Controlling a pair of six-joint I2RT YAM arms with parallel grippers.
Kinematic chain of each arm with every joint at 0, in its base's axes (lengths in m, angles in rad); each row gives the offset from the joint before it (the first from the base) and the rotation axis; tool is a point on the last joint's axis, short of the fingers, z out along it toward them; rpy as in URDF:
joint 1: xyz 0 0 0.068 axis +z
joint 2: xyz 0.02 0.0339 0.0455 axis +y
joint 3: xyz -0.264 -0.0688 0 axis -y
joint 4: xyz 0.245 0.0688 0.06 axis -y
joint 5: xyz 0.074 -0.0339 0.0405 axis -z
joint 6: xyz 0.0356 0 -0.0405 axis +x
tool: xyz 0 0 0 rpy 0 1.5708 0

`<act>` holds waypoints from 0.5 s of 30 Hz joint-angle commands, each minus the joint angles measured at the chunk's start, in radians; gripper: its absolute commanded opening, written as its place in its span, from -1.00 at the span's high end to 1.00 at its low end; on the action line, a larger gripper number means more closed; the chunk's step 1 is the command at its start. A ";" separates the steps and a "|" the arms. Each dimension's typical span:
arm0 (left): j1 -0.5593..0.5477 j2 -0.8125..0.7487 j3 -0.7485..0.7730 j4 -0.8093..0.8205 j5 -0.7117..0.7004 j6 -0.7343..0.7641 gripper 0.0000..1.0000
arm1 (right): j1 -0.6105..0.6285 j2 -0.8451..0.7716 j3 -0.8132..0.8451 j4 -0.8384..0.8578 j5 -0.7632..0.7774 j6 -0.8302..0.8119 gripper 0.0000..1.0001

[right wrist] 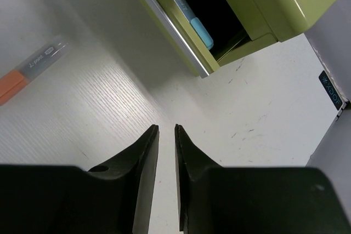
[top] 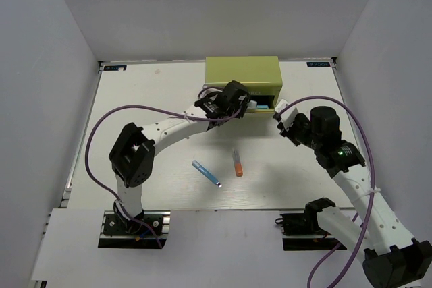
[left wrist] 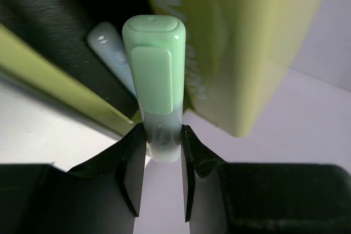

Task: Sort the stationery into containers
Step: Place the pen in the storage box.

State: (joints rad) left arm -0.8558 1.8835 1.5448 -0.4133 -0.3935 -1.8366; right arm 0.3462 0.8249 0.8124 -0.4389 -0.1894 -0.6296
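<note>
The lime-green chest [top: 243, 72] stands at the back with one front drawer [top: 262, 107] pulled open. My left gripper [top: 233, 99] is at the drawer, shut on the mint green pen [left wrist: 156, 80], which points at the opening. The light blue pen [left wrist: 109, 45] lies inside the drawer and also shows in the right wrist view [right wrist: 201, 31]. My right gripper [top: 283, 114] hovers just right of the drawer, empty, its jaws nearly together [right wrist: 166, 127]. The orange pen with the greyish cap [top: 237, 164] and the blue pen with the white tip [top: 207, 173] lie on the table in front.
White walls enclose the table [top: 135, 133] on the left, back and right. A purple cable [top: 135, 108] loops over the left arm. The chest's wall [left wrist: 247, 42] is close on the right of the held pen.
</note>
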 commanded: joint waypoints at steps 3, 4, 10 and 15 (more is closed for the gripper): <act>0.024 -0.003 0.049 0.044 -0.015 -0.047 1.00 | -0.010 -0.020 -0.010 0.037 0.015 0.016 0.52; 0.034 -0.003 0.049 0.044 -0.015 -0.058 1.00 | -0.010 -0.020 -0.010 0.035 0.018 0.016 0.52; 0.034 0.017 0.040 0.034 0.007 -0.067 0.56 | -0.013 -0.018 -0.010 0.039 0.015 0.019 0.49; 0.034 0.026 0.040 0.034 0.027 -0.067 -0.07 | -0.012 -0.013 -0.010 0.037 0.015 0.018 0.44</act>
State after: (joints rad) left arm -0.8219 1.9160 1.5642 -0.3813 -0.3714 -1.8896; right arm 0.3397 0.8196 0.8021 -0.4381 -0.1818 -0.6270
